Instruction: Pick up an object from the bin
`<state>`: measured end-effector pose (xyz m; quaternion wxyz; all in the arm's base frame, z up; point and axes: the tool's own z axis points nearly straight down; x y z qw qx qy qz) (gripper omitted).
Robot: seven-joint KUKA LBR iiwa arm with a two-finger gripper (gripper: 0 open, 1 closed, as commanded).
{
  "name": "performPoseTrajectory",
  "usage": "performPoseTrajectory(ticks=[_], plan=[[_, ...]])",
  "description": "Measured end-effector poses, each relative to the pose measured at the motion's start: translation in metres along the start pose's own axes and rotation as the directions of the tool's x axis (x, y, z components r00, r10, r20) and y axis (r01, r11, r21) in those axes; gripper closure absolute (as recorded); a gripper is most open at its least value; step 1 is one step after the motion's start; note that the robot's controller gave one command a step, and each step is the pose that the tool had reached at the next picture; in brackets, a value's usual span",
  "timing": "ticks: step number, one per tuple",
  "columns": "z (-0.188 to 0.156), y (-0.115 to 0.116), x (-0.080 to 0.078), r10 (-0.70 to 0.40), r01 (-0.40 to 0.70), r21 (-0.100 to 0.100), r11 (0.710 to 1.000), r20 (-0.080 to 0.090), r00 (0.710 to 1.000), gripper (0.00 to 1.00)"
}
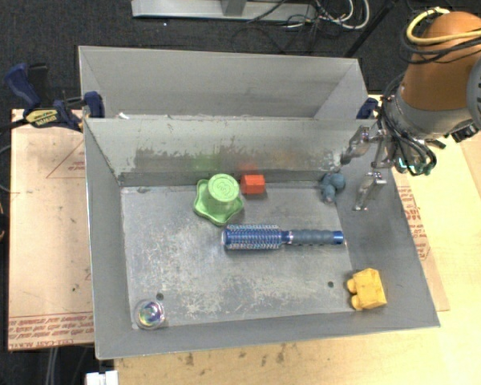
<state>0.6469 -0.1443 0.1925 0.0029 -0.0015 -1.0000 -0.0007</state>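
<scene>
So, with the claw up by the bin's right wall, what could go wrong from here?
The claw hangs close to the bin's sloped right wall, so a descent here could strike metal. The small blue-grey thing beside it sits near the back right corner, leaving little room to close round it.

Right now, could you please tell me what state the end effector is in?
End effector: open, with nothing between its fingers.
</scene>
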Motion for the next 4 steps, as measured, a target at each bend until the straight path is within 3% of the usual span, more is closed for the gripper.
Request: performPoseTrajectory(ticks=[1,2,3,4], plan=[[0.117,0.009,0.063,-0.017,0.017,-0.001,1.000,0.002,1.000,0.00],[0.113,0.009,0.061,-0.020,0.020,0.001,1.000,0.006,1.000,1.00],[0.116,0.008,0.074,0.027,-0.027,0.003,1.000,0.030,0.999,1.00],[-0.083,0.056,0.033,-0.020,0.020,0.003,1.000,0.017,1.000,1.00]])
